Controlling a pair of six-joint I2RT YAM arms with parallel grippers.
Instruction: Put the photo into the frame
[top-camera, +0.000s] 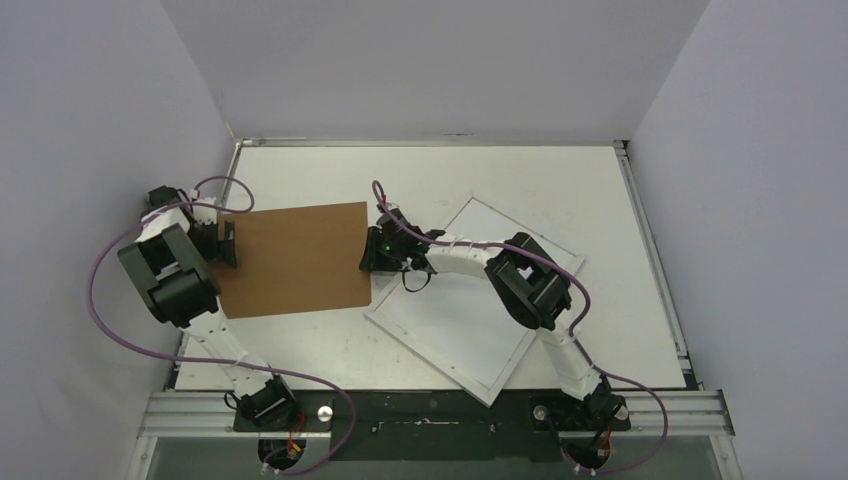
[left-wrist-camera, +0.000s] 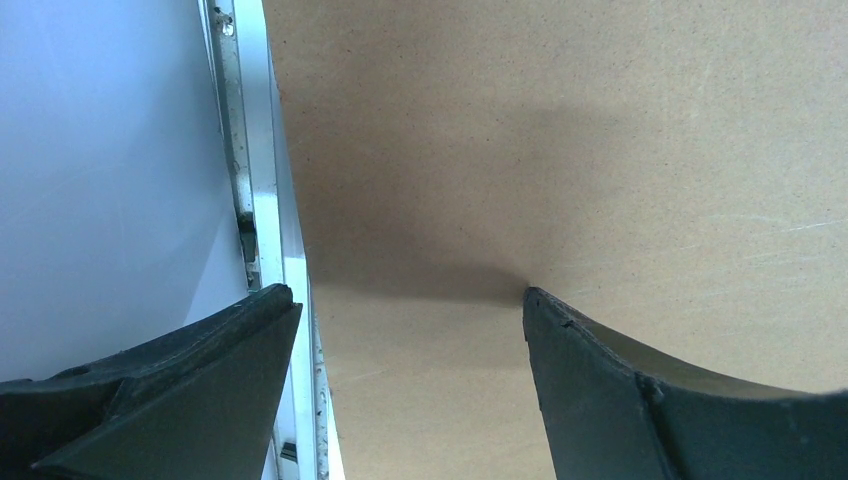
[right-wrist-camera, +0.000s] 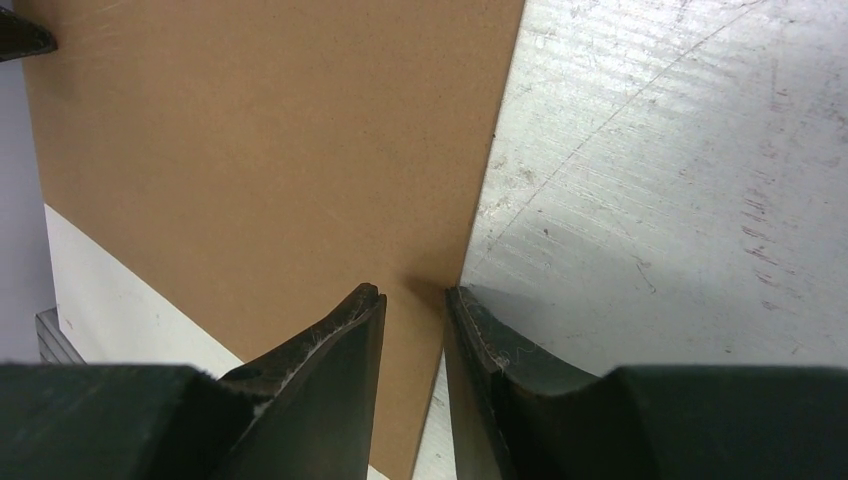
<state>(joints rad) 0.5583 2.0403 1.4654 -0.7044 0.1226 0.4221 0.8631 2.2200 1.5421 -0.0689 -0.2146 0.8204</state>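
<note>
The frame (top-camera: 455, 340), white and thin-edged, lies tilted on the counter (top-camera: 600, 190) right of centre, just beside a brown board (top-camera: 295, 258). The right tool (top-camera: 368, 258) stands narrow at the board's right edge. The left tool (top-camera: 228, 243) is wide at its left edge.

Two robot arms stand at the near edge, the left arm (top-camera: 180, 285) and the right arm (top-camera: 530, 285). Each ends in one gripper, so two in all: the left gripper (left-wrist-camera: 410, 295) and the right gripper (right-wrist-camera: 415, 290). Each gripper shows two dark fingers (left-wrist-camera: 200, 370), four altogether. One table (top-camera: 450, 170) bears two flat rectangular pieces: one brown backing board (top-camera: 295, 260) and one white frame (top-camera: 450, 335). The purple cables (top-camera: 92, 290) seem to number two, one per arm, though loops half hidden behind the links leave that count unsure. One metal rail (top-camera: 680, 408) carries both bases, and three pale walls (top-camera: 430, 60) enclose the table.
</note>
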